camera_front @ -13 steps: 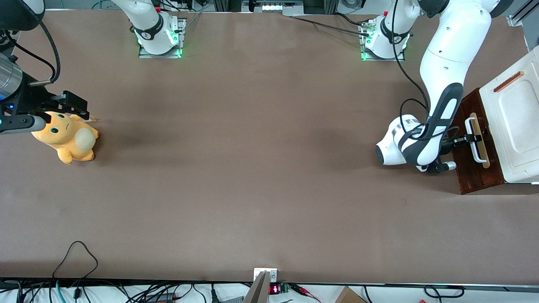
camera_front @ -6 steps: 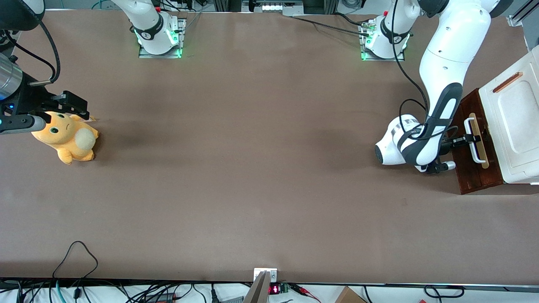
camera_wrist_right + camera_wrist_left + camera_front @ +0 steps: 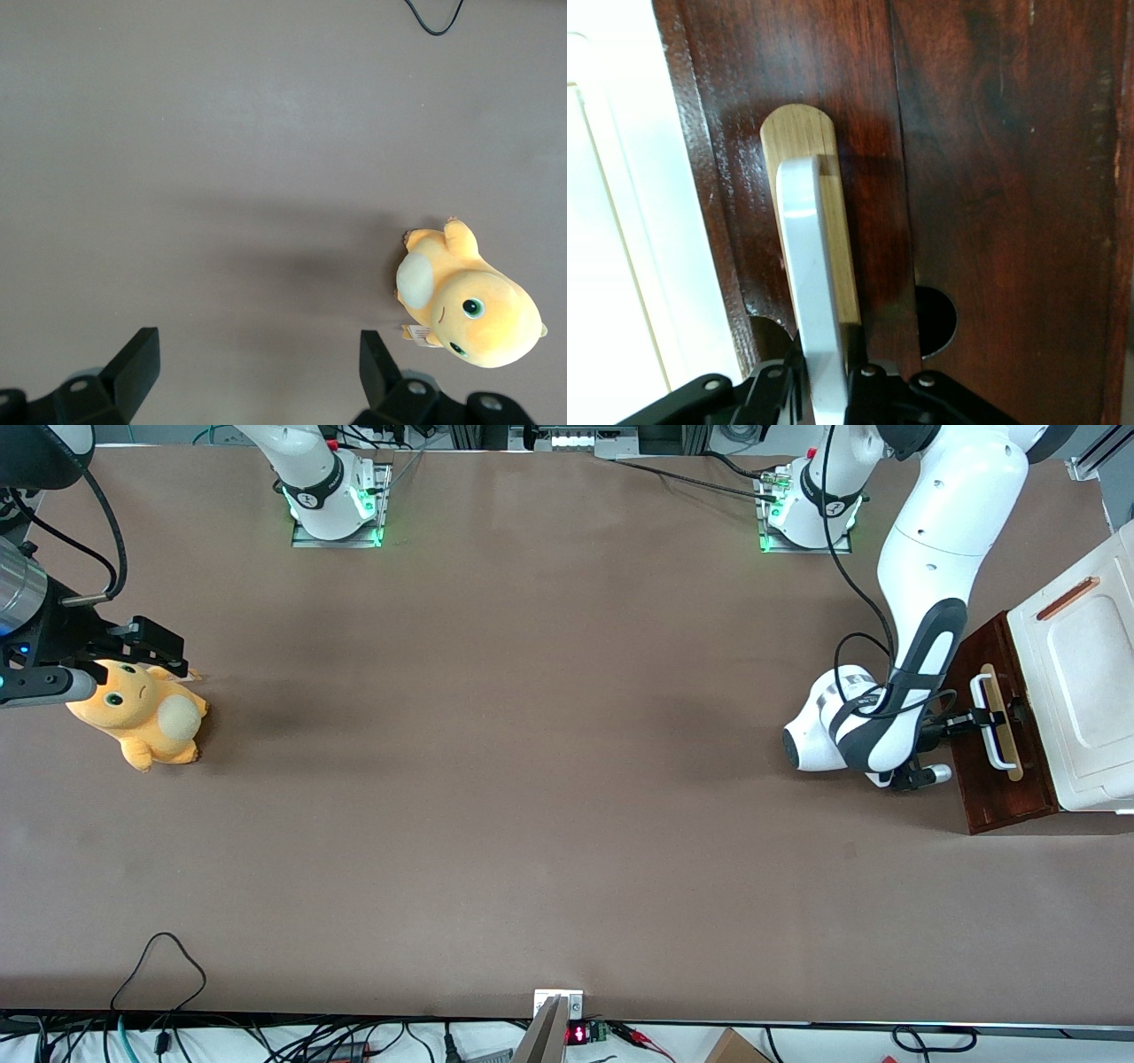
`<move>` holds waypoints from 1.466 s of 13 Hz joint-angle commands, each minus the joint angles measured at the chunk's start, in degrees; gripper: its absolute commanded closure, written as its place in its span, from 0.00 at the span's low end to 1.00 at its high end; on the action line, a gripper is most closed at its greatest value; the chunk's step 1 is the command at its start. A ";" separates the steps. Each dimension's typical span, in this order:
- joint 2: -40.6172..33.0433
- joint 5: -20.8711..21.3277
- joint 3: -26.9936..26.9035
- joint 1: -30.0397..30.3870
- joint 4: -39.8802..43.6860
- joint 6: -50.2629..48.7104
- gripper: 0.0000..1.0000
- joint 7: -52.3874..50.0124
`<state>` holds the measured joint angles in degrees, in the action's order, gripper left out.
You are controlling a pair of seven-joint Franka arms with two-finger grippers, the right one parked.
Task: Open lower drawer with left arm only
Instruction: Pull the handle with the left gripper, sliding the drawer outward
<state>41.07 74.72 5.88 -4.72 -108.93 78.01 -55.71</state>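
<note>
— Where's the lower drawer (image 3: 997, 726)?

— At 3 o'clock on the table, under the white cabinet top (image 3: 1083, 691), toward my working end.

— And your gripper (image 3: 982, 718)?

— My 2 fingers (image 3: 868, 390) are clamped on its white loop handle (image 3: 811, 292).

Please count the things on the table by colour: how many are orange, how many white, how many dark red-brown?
Orange: 1, the plush toy
White: 1, the cabinet
Dark red-brown: 1, the lower drawer, whose white handle the gripper grips
Total: 3
</note>
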 commanded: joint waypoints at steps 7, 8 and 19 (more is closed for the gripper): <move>-1.43 -4.06 1.86 -1.35 -0.05 -1.72 0.81 1.05; -1.43 -4.49 1.86 -1.61 0.04 -1.72 0.81 1.05; -0.99 -7.49 1.77 -5.39 0.56 -2.87 0.81 -0.10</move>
<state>40.41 70.51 7.50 -8.83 -108.59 76.59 -56.42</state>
